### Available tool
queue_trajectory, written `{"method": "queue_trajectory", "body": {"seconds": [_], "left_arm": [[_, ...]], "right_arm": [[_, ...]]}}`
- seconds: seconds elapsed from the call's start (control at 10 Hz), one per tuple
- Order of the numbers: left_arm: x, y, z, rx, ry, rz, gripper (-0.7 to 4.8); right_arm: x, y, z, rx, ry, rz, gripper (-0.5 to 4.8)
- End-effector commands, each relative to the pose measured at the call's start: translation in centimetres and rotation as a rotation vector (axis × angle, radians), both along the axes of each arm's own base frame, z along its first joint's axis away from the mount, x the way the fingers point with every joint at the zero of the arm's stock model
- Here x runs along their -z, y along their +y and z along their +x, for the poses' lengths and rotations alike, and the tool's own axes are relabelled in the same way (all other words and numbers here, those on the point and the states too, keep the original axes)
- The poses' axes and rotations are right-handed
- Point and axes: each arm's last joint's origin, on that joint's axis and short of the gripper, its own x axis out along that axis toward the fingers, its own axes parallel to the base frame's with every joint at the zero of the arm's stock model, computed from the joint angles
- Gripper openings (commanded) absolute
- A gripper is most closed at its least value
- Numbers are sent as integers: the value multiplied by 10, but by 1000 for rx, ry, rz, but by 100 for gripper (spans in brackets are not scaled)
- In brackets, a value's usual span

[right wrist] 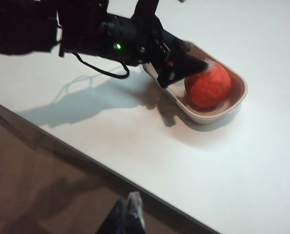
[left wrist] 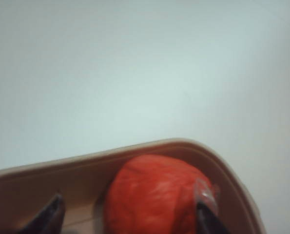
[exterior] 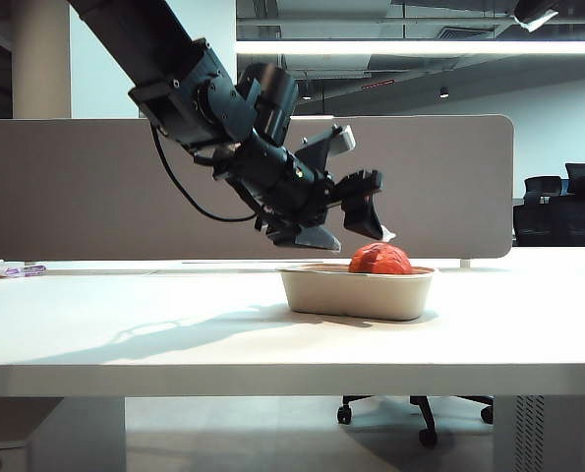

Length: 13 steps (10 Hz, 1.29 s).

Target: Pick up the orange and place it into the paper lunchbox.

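Left wrist view shows the left tool (left wrist: 130, 214) spread wide, one fingertip (left wrist: 49, 214) on each side of the orange (left wrist: 157, 195), which already sits inside the paper lunchbox (left wrist: 76, 163) on the table (exterior: 125, 324). One pad looks very near the peel; a careless lift could roll the fruit or drag the light tray. Beyond, the right tool (right wrist: 127, 217) hangs off the table's edge, apparently clenched and empty.

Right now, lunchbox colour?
Beige-white paper lunchbox; clearest in the right wrist view.
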Motion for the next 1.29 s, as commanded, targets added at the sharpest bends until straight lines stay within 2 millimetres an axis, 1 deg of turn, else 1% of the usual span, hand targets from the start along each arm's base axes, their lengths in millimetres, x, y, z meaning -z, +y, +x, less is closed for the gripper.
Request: {"method": "queue_trajectory", "body": {"seconds": [0.1,0.2,0.3,0.5,0.6,0.7,0.8,0.9,1.19,1.29], "left_arm": [[-75,29,-35,58,15,155,-6],[-90,37,-47,77,31,194,-6],[-107,51,-69,144,23,291,-6],[-106,57,-80,175,56,291,-6],[-92,74,-107,191,111,305,-6],[-92,108,-156,140,23,260,-6],[-92,111,-161,136,5,249,-6],[-81,140,-203,44,-115,177,-6],[-73,148,-213,23,-148,167,-6],[-61,156,-225,-2,-189,153,-6]], "right_arm": [[-4,0,0,13,-24,7,-1],[-4,-1,1,32,-29,-2,-1],[-4,-1,1,41,-31,-5,-1],[-4,-1,1,44,-32,-6,-1],[-4,-1,1,40,-32,-3,-1],[-7,-6,-6,44,-70,8,-1],[-7,-7,-8,43,-81,14,-1],[26,-23,-32,77,-220,89,-1],[42,-28,-36,139,-289,110,-1],[62,-33,-41,207,-323,107,0]]}}
